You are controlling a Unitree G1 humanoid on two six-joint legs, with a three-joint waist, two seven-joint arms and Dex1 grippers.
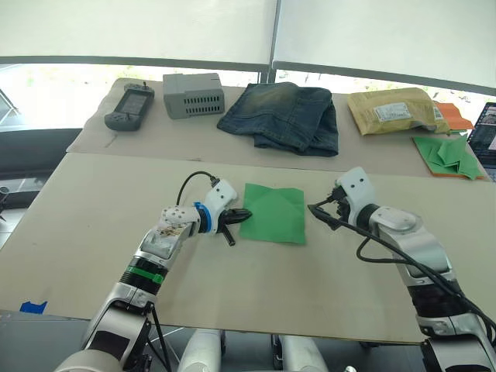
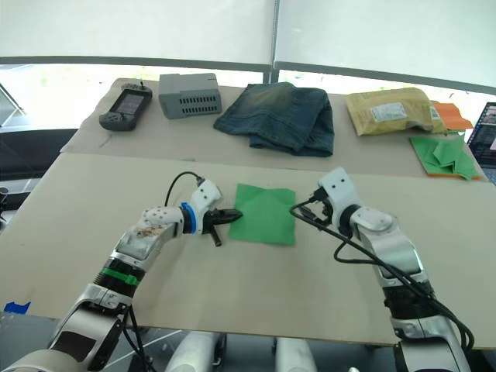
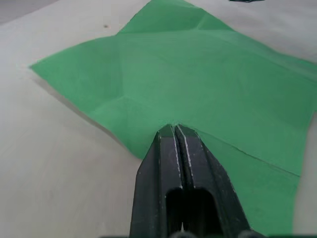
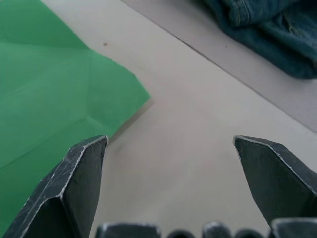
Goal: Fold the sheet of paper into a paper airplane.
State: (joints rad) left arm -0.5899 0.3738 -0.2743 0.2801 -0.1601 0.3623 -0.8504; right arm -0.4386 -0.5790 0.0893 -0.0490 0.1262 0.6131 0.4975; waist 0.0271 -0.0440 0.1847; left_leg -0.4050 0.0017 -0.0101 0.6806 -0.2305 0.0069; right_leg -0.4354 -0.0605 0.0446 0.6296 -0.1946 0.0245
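Paper, one thin bright green sheet (image 1: 273,213) with several visible crease lines, lies nearly flat on the front beige tabletop (image 1: 93,232), between the two arms. Its near-left edge is raised slightly where the left gripper (image 1: 242,215) meets it. In the left wrist view the two black fingers (image 3: 171,163) are pressed together, and the sheet's edge (image 3: 163,74) meets their tips; whether the paper is actually pinched between them cannot be told. The right gripper (image 1: 317,209) hangs just beside the sheet's right edge, apart from it, with its two fingers (image 4: 81,168) spread wide over bare tabletop; the sheet's corner (image 4: 59,94) lies near one of them.

On the back table surface (image 1: 194,136), well apart from the sheet, six other things stand in a row. From the robot's left: one dark grey handheld controller (image 1: 129,107), one grey box with a ribbed side (image 1: 193,94), one folded pair of blue jeans (image 1: 283,116), one yellow-brown padded envelope with a white label (image 1: 395,111), one heap of green paper pieces on an orange sheet (image 1: 447,153), and the corner of a dark screen (image 1: 482,139) at the right edge.

One small strip of blue tape (image 1: 32,307) shows at the front left corner. Nothing lies between either gripper and the green sheet.
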